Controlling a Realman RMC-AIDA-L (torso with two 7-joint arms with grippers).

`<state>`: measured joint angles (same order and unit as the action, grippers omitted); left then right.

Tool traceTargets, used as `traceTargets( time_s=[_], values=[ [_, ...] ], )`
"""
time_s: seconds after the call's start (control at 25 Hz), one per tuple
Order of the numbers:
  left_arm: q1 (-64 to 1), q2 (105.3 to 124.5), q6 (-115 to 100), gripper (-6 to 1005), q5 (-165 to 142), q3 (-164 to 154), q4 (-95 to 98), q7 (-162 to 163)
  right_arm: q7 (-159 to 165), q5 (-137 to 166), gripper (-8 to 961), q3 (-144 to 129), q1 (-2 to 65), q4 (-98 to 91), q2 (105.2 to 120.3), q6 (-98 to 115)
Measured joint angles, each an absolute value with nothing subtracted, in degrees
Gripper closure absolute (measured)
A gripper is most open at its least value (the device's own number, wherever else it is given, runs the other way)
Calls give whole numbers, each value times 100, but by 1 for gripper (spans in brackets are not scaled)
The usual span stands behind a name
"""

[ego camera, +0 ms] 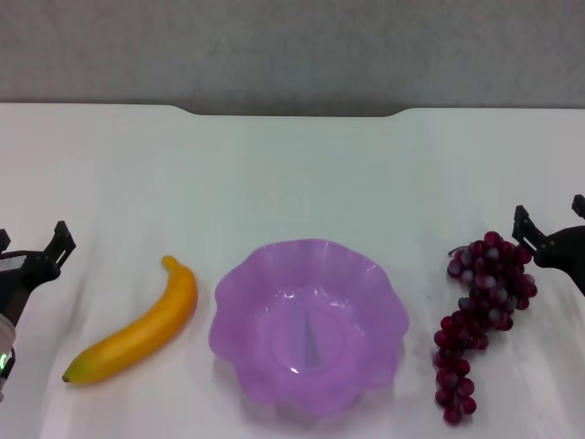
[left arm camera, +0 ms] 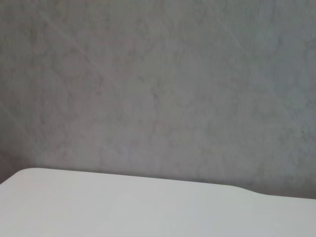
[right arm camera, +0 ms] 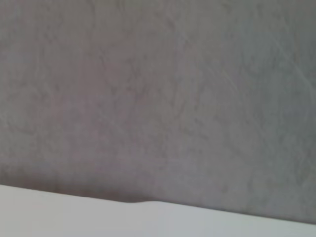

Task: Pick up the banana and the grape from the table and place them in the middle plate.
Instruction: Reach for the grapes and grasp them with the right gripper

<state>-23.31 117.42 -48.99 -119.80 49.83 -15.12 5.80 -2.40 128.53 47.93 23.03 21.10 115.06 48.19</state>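
Note:
The yellow-orange banana [ego camera: 137, 337] lies flat on the white table [ego camera: 292, 174], just left of the purple scalloped middle plate [ego camera: 309, 322], which holds nothing. On the plate's right lies the grape [ego camera: 480, 315], a long dark red bunch. My left gripper [ego camera: 32, 240] hovers open at the left edge of the head view, left of the banana. My right gripper [ego camera: 550, 215] hovers open at the right edge, close beside the top of the grape bunch. Neither gripper holds anything. The wrist views show none of these things.
The table's far edge has a shallow notch [ego camera: 292, 112] with a grey wall [ego camera: 292, 46] behind it. Both wrist views show only that wall [left arm camera: 158, 84] [right arm camera: 158, 89] and a strip of the tabletop [left arm camera: 123, 207] [right arm camera: 74, 217].

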Motion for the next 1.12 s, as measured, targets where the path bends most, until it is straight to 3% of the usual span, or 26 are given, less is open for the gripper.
traceTargets(
  time_s=[0.76, 0.96, 1.12],
  values=[
    [-2340, 11742, -4905, 115, -11980, 4983, -1510, 580, -471, 12849, 90, 4432, 2333, 2568, 11475, 5035],
    [-2322, 11737, -4878, 115, -11980, 4983, -1479, 580, -1819, 12828, 93, 5396, 1924, 4184, 11400, 3340],
    [-2315, 11735, -4875, 116, -11980, 4983, -1446, 580, -2919, 12806, 93, 6606, 1380, 5788, 11447, 1255]
  ],
)
